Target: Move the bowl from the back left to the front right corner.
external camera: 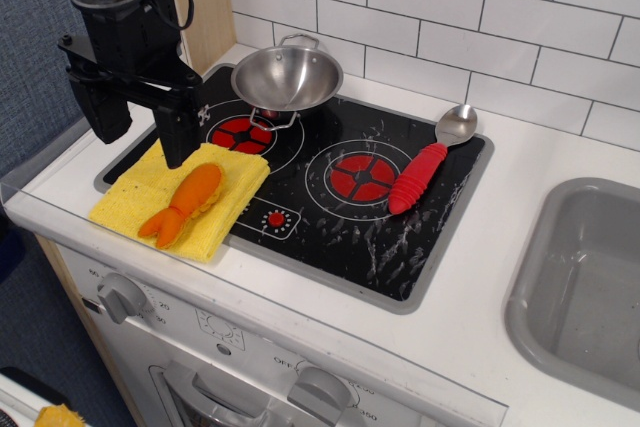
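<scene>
- Oven knobs (125, 297) sit nearest, below the grey-rimmed cooktop (400, 267).
- An orange toy (185, 204) lies on a yellow cloth (140, 197) (front left).
- Red-handled spoon (422, 169) rests right.
- Bowl (287, 75) sits back left.
- My gripper (140, 132) hangs wide, empty.

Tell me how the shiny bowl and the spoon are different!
The bowl is all silver metal; the spoon has a silver scoop and a red ribbed handle. The bowl is round and deep; the spoon is long and thin. The bowl sits at the cooktop's back left; the spoon lies on its right side. Both are shiny steel.
</scene>
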Robot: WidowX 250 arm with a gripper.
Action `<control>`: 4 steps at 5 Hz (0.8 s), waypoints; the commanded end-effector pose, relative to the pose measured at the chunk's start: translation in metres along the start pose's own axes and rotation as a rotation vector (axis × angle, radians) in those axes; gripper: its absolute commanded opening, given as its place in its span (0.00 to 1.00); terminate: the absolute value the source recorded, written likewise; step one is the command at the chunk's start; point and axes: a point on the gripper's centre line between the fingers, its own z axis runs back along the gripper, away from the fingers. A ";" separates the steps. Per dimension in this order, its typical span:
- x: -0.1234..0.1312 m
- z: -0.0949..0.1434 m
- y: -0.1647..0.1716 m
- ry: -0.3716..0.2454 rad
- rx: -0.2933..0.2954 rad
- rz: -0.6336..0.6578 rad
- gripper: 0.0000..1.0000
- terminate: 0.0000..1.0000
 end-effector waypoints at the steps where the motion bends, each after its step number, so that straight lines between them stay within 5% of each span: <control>1: 0.000 0.000 0.000 0.000 0.000 0.000 1.00 0.00; 3: 0.047 0.012 -0.026 -0.048 -0.041 -0.025 1.00 0.00; 4: 0.089 0.013 -0.041 -0.097 -0.015 -0.031 1.00 0.00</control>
